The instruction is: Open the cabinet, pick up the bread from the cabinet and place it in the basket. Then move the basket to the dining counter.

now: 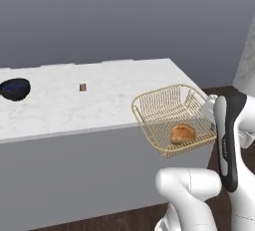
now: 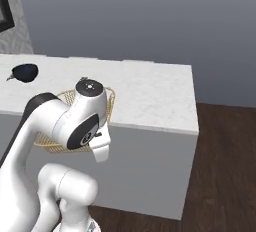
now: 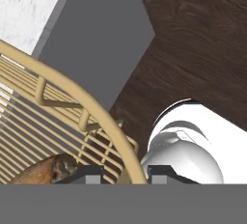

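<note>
basket (image 1: 162,110) held up in the air off the near right corner of the desk (image 1: 89,100), tilted, its far left rim overlapping the desk edge in the left base view, most of it out over the grey side panel and floor; bread (image 1: 182,133) lies inside the basket on the mesh bottom, toward the lower near side; fingers (image 3: 124,174) closed on the basket's rim wire, one tip either side of the golden rim at the bottom of the hand view (rim passes right between them); the fingers' own contact hidden behind the white arm in the left base view, arm standing just right of the basket there; hand view: bread (image 3: 46,170) brown and partly cut off at bottom left, basket (image 3: 58,117) wires running diagonally, a corner of white marble desk (image 3: 26,6) at top left, grey side of the desk below it, dark wooden floor (image 3: 202,39) to the right; right base view: basket (image 2: 111,101) mostly hidden behind the arm's big joint, a bit of golden mesh peeking out at each side, in front of the desk (image 2: 150,91) edge; on the desk a dark blue bowl (image 1: 15,89) far left, well apart from the basket; small brown bar (image 1: 82,87) standing between bowl and basket, nearer the middle; bowl (image 2: 25,72) at left of the right base view too; plain grey wall behind
</note>
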